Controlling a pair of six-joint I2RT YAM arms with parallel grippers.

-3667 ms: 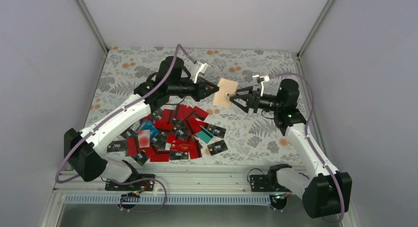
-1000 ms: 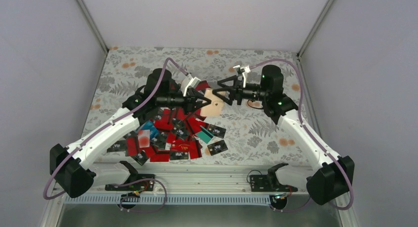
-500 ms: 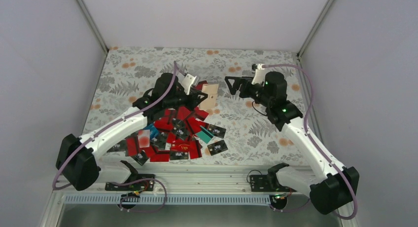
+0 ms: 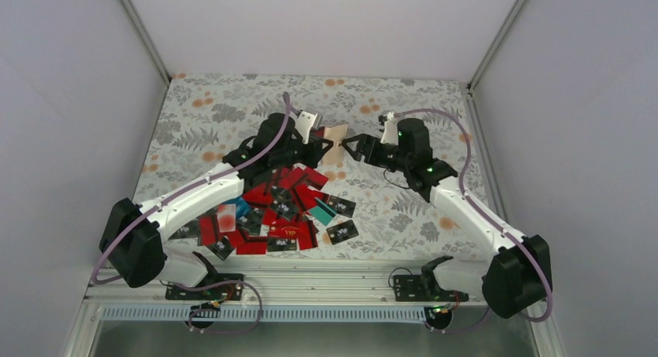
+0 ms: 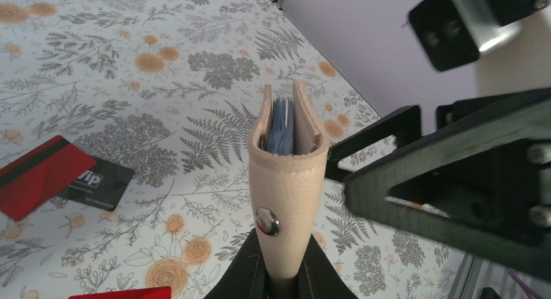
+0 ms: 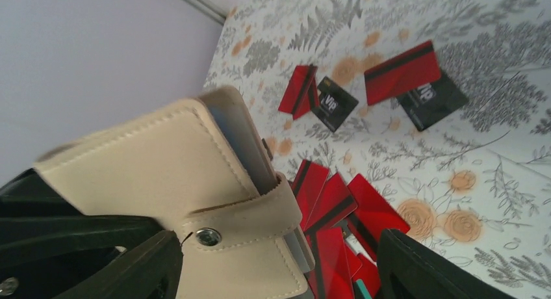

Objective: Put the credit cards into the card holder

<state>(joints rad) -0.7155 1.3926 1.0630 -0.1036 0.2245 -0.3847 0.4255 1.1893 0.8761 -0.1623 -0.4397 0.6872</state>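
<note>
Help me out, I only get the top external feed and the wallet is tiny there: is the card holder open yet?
Observer: No. From the left wrist, the card holder has its covers barely parted, with blue sleeves showing between them.
Operator: Is the strap done up?
Observer: It looks so. The right wrist shows the strap wrapped around the edge, with the snap stud on it.
Operator: And the right claw, has it got hold?
Observer: Not that I can see. The right claw stands open, straddling the strap end.
</note>
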